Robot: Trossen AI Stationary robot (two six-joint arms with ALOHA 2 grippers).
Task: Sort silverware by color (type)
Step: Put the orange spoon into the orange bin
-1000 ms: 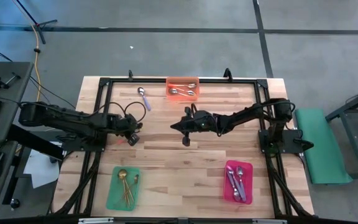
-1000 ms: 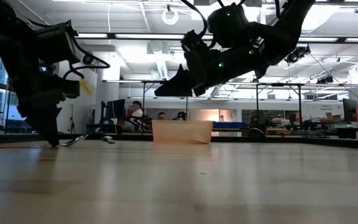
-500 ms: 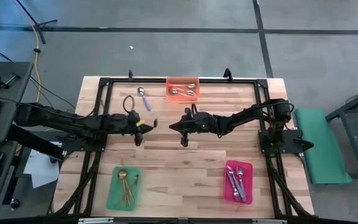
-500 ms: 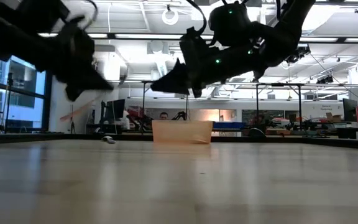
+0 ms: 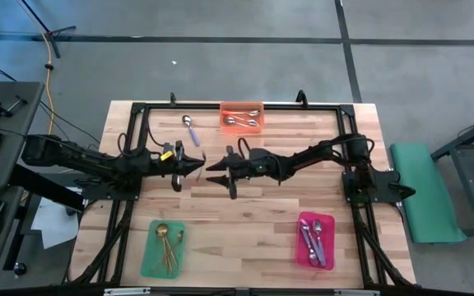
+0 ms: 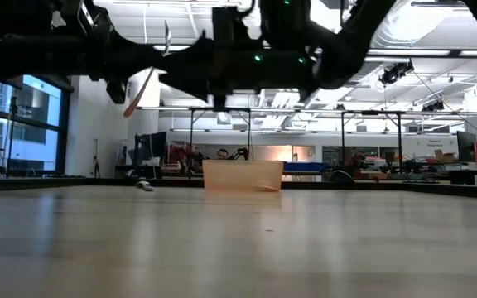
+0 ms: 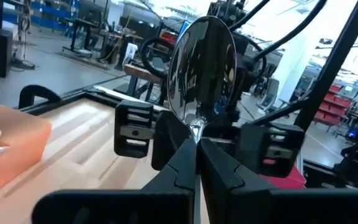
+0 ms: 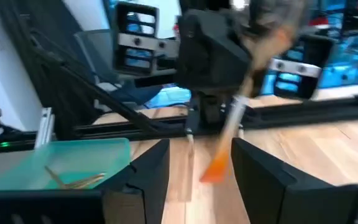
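Note:
My left gripper hovers level over the table's middle, shut on a spoon with a silver bowl and an orange handle. My right gripper faces it from the right, open. In the right wrist view its two fingers stand either side of the hanging orange handle; I see no touch. A purple-handled spoon lies flat on the table at the far left. Other spoons lie in the orange tray, the green tray and the pink tray. My left gripper pinches the spoon at its neck, where the bowl meets the handle, between its two fingertips. The fingers lie level, pointing toward the table's right, across the spoon. The spoon is clear of the table, bowl up, with the orange handle slanting down below the fingers.
A black frame runs around the table top. The orange tray stands at the far edge, the green tray near left, the pink tray near right. Bare wood lies between the two near trays.
My left gripper has risen off the table at the left with the spoon, tipped from pointing down to level, and gone toward the table's middle. The spoon now hangs clear, bowl up. My right gripper has moved left toward it and opened.

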